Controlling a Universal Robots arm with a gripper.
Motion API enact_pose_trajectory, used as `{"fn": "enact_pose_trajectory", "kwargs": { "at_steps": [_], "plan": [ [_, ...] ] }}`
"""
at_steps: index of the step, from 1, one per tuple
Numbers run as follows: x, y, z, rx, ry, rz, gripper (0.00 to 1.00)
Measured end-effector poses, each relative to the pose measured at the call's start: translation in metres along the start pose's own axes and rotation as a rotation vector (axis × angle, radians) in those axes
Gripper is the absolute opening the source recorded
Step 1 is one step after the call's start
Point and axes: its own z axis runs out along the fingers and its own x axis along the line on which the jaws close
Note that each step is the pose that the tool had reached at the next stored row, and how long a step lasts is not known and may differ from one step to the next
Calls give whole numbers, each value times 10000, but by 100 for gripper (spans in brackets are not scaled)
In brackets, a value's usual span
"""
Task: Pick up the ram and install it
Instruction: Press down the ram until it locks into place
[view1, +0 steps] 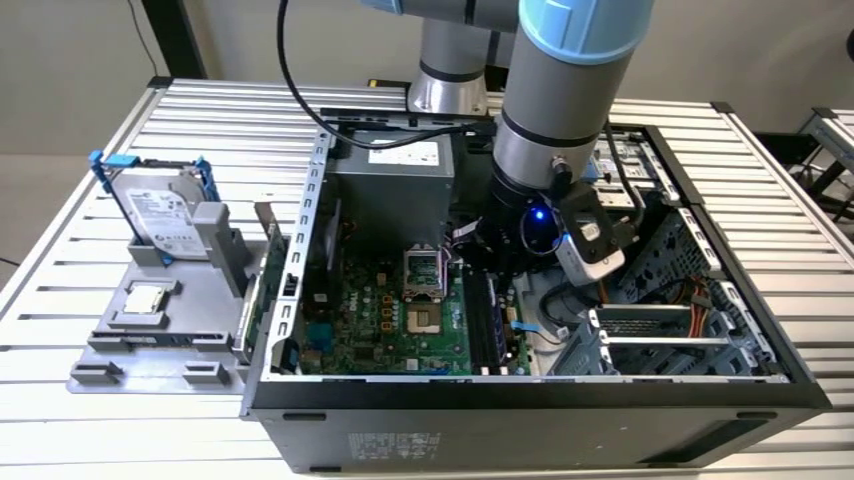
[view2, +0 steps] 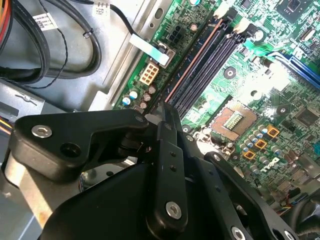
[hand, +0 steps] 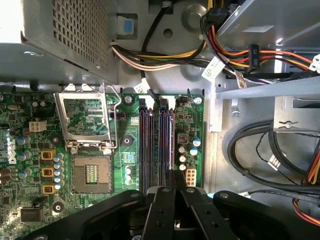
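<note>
Fingers of the gripper (hand: 172, 192) are pinched narrow on the ram (view2: 192, 65), which stands edge-on in one of the black slots (hand: 145, 145) on the motherboard (view1: 387, 320), beside the empty processor socket (hand: 90, 172). That narrow hold suits pressing it straight down. I count one ram, four slots, and one hard drive (view1: 160, 215) upright on the grey holder (view1: 147, 340) outside the case (view1: 534, 400).

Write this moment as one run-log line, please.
gripper: shut on thin dark memory stick | position: above black motherboard slots | green motherboard: processor socket empty
</note>
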Motion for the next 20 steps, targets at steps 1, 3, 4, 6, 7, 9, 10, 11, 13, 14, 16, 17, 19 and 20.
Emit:
{"fn": "enact_pose_trajectory", "kwargs": {
  "at_steps": [1, 3, 4, 6, 7, 9, 10, 11, 13, 14, 16, 17, 19, 20],
  "plan": [
    [0, 0, 0, 0, 0, 0, 0],
    [0, 0, 0, 2, 0, -5, 0],
    [0, 0, 0, 0, -1, -50, 0],
    [0, 1, 1, -10, -3, -283, 0],
    [0, 1, 0, -13, -3, -432, 0],
    [0, 0, 0, -22, -4, -741, 0],
    [-1, 0, 0, -28, -5, -920, 0],
    [-1, 0, 0, -34, -6, -1090, 0],
    [0, 0, 0, -46, -9, -1454, 0],
    [0, 0, -1, -51, -9, -1629, 0],
    [0, 0, -2, -63, -12, -1960, 0],
    [0, 0, -3, -69, -13, -2123, 0],
    [0, 0, -6, -78, -14, -2432, 0],
    [0, 0, -6, -83, -15, -2583, 0]
  ]
}}
